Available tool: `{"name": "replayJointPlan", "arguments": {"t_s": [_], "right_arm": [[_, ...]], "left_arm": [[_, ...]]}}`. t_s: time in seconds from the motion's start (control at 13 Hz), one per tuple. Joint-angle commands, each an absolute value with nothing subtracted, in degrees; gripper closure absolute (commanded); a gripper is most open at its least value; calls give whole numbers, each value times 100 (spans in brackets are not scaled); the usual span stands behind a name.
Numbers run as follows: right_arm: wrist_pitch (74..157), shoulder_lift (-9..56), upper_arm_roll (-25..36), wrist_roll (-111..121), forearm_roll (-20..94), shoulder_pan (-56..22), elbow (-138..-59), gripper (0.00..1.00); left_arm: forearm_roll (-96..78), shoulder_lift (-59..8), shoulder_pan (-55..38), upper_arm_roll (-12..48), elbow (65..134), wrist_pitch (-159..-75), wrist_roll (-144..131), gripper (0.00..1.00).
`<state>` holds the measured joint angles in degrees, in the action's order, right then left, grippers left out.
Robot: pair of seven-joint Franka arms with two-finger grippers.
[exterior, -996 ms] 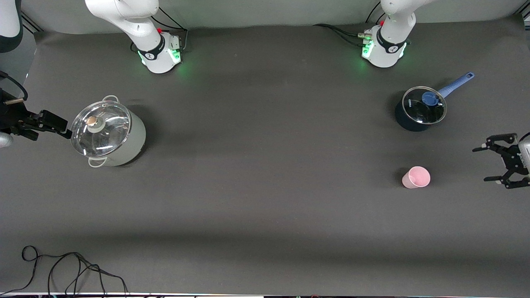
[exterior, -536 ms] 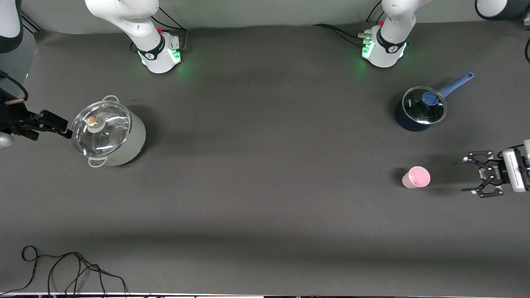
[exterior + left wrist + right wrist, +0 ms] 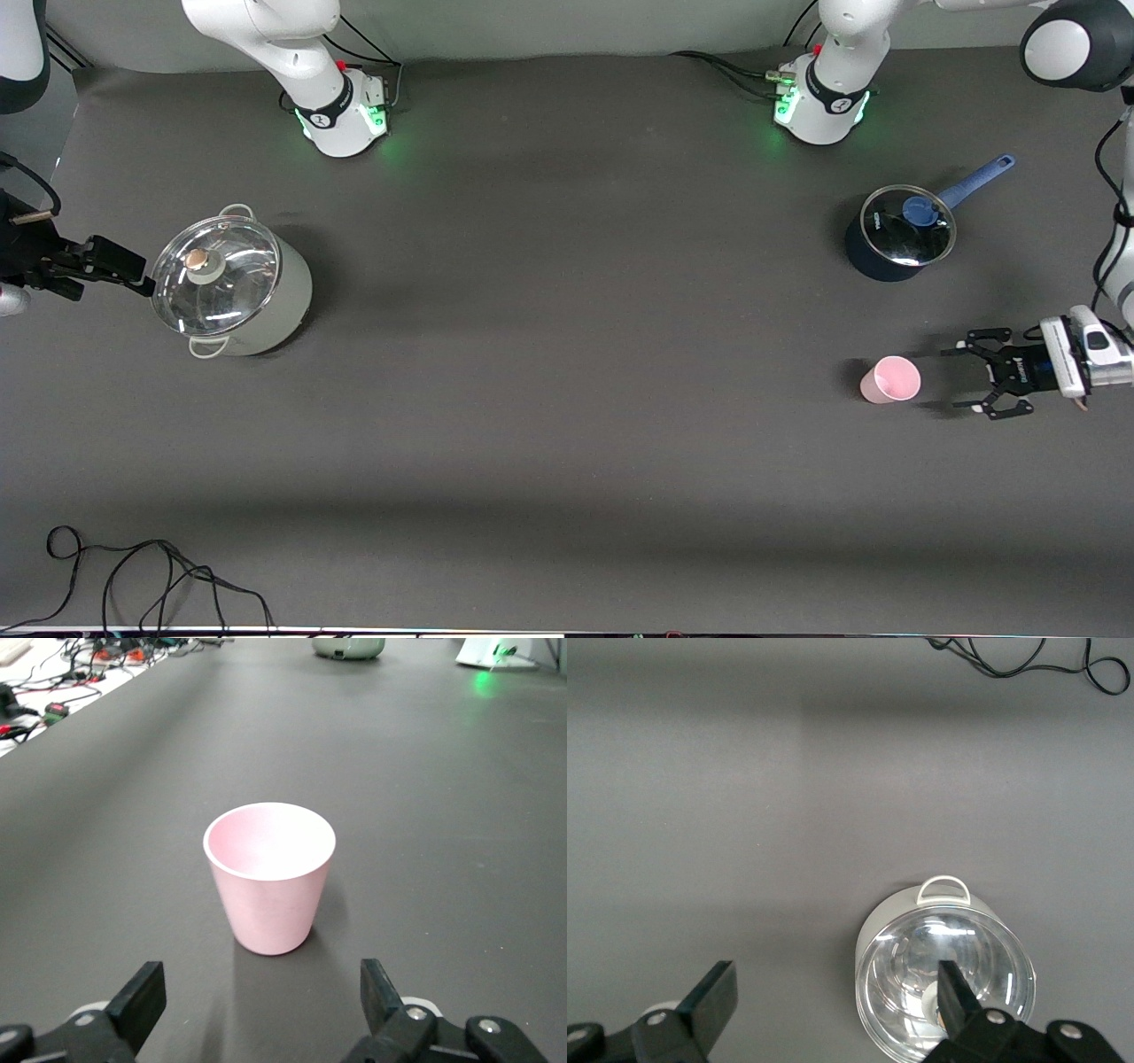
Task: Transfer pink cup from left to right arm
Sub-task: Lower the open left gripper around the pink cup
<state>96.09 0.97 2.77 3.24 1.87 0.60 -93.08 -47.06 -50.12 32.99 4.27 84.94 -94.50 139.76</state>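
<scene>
Cables (image 3: 151, 576) lie coiled in the lower left of the front view, nearest the camera. Moving up the frame, the pink cup (image 3: 890, 379) stands upright on the dark table (image 3: 567, 443), mouth up, at the right of the picture toward the left arm's end. Just beside it sits the left gripper (image 3: 964, 379), low and level, aimed sideways at the cup with its fingers spread wide and nothing between them. Gripper and cup are close but apart. From the left wrist view the cup (image 3: 269, 877) stands centred ahead of the open gripper (image 3: 264, 1001), with a strip of bare table between the fingertips (image 3: 146, 997) and the cup's base.

Farther up the front view, the blue saucepan (image 3: 899, 232) with its glass lid and long blue handle sits toward the left arm's end. At the left edge of the frame the right gripper (image 3: 142, 285) waits beside the white pot (image 3: 232, 282), holding nothing. The right wrist view shows its fingers (image 3: 713, 997) apart, with the lidded pot (image 3: 946, 979) below. Both arm bases glow green along the top of the frame.
</scene>
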Motion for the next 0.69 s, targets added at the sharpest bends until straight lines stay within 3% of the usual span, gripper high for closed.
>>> {"name": "replayJointPlan", "arguments": {"t_s": [0.0,0.61], "right_arm": [[9554,88,281,220,228,44,-9264,0],[9545,88,281,220,220,44,-9272,0]], "left_arm": [[-4939,-5228,3340,492,8411,-9168,14325,2],[-5343,-5792,3314,738,8411,-9062,14827,1]]}}
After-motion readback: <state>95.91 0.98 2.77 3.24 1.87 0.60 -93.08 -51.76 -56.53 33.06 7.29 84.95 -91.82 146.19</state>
